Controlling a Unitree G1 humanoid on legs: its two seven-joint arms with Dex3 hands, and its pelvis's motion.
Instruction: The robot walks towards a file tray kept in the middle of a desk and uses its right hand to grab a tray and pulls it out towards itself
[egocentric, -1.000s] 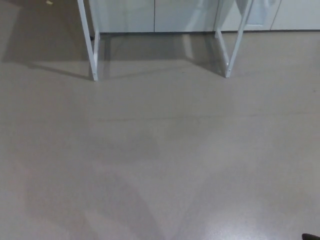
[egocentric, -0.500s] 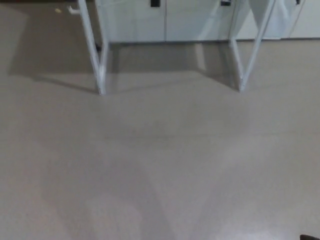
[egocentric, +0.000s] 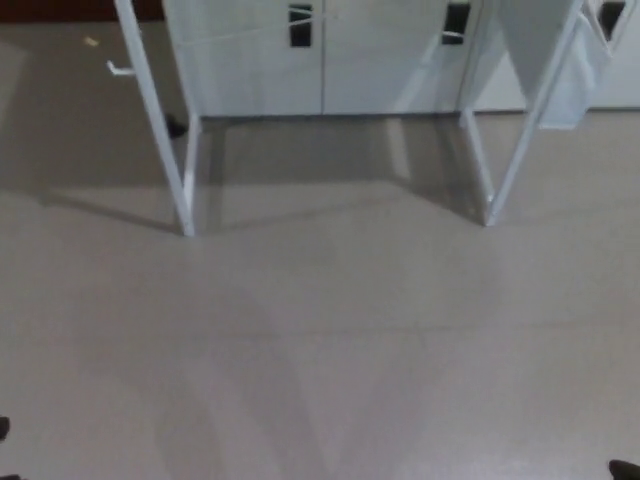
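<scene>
Mostly bare floor (egocentric: 330, 340) fills the head view: a pale grey, smooth surface with soft, wedge-shaped shadows fanning across the lower middle. At the top, two white desk legs come down to the floor, the left leg (egocentric: 160, 130) slanting from the upper left edge to a foot left of centre, the right leg (egocentric: 525, 130) slanting from the upper right down to a foot right of centre. Each leg has a second, shorter white strut meeting it at the foot. Between and behind the legs stands a row of white cabinets (egocentric: 320, 60) with small dark handles (egocentric: 300, 25) near the top edge of the frame. A grey shadow lies on the floor under the desk, between the two feet. A small white hook is fixed to the left leg, and a small tan speck (egocentric: 91, 41) lies on the floor at upper left, too small to identify. The desk top and the file tray are outside the frame, so the tray's position cannot be given. Dark slivers touch the bottom left and bottom right corners; what they belong to cannot be told. Neither hand shows, so the right hand's opening and hold cannot be told.
</scene>
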